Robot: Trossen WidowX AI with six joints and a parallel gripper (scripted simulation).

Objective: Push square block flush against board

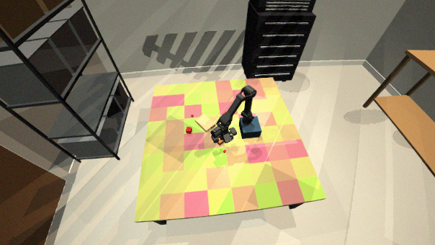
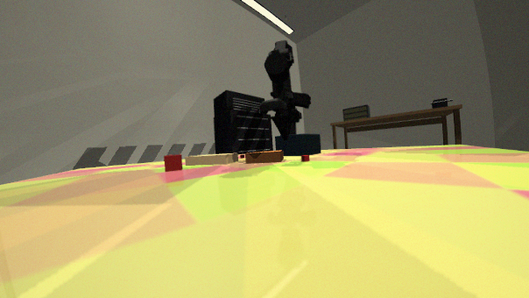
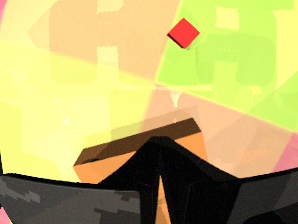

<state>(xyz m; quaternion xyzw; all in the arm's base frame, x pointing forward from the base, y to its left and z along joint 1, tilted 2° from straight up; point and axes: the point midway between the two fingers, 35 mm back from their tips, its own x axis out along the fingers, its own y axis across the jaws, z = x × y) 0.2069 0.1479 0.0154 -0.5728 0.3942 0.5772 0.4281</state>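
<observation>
Fingers together and empty, the black gripper [image 1: 224, 135] [image 2: 285, 135] [image 3: 158, 144] hovers over an orange square block [image 1: 220, 142] [image 2: 264, 156] [image 3: 194, 144], flat on the patchwork tabletop [image 1: 187, 180] [image 2: 280, 228] [image 3: 105, 125] to the near right of a cream board [image 1: 204, 122] [image 2: 210, 159]. The block looks light and rigid, better nudged low at mid-side than gripped. It seems to sit askew, with no obvious long axis; the board's probably runs from far left to near right.

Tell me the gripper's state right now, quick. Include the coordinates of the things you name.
Gripper [image 1: 220, 141] [image 2: 285, 138] [image 3: 158, 144]: closed, holding nothing; the orange block [image 1: 220, 142] [image 2: 264, 157] [image 3: 192, 145] lies below its fingertips.
</observation>
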